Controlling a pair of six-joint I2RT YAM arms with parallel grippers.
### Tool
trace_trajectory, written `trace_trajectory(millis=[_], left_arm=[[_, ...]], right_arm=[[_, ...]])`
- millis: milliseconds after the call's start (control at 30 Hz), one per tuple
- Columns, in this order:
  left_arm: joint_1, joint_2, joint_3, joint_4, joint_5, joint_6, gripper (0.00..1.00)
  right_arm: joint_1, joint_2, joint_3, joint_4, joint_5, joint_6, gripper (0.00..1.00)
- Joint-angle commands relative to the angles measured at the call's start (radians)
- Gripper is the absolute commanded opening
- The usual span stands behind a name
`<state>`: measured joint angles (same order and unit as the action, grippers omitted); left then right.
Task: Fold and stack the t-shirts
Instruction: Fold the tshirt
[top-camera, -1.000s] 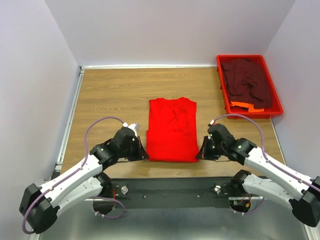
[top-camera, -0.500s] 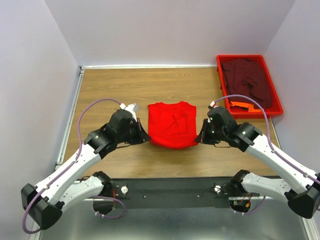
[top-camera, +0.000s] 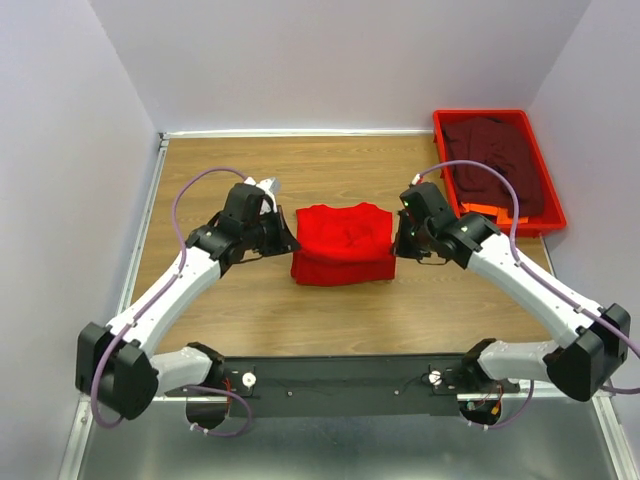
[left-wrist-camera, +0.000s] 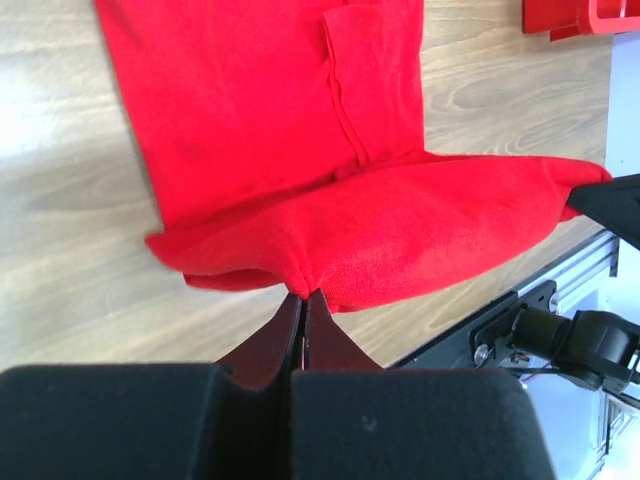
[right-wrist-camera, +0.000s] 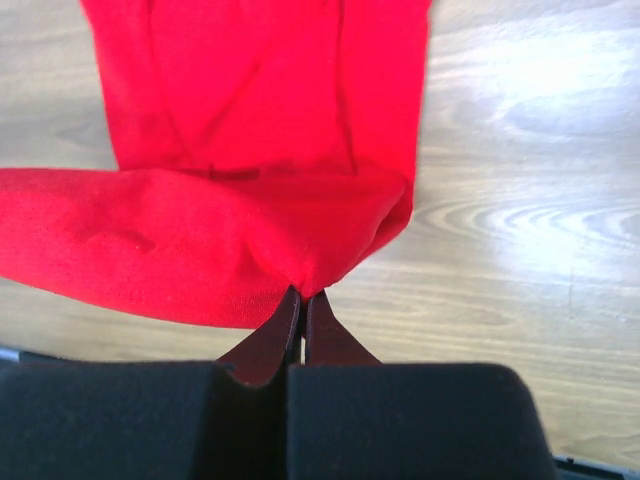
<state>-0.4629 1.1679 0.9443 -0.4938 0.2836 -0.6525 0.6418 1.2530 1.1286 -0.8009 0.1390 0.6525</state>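
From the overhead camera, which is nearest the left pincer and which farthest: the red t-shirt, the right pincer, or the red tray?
From the left pincer:
1. red t-shirt, pinched in it, in the middle.
2. right pincer, across the shirt, holding its other edge.
3. red tray, at the far right.

You see a wooden table (top-camera: 220, 310) from above, its grain running left to right. A bright red t-shirt (top-camera: 343, 240) lies near its middle, the near part doubled back over itself. A red plastic tray (top-camera: 480, 114) sits at the far right corner, well apart from the shirt
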Motion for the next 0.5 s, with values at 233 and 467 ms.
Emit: trace_trajectory(millis=[233,467], left_arm=[[0.076,0.153,0.126,0.129,0.085,0.076,0.0],[0.118,0.307,0.211,0.211,0.106,0.063,0.0]], right_arm=[[-0.148,0.106,0.028,0.179,-0.044,-0.073,0.01],[-0.211,0.275,0.105,0.302,-0.102,-0.106,0.01]])
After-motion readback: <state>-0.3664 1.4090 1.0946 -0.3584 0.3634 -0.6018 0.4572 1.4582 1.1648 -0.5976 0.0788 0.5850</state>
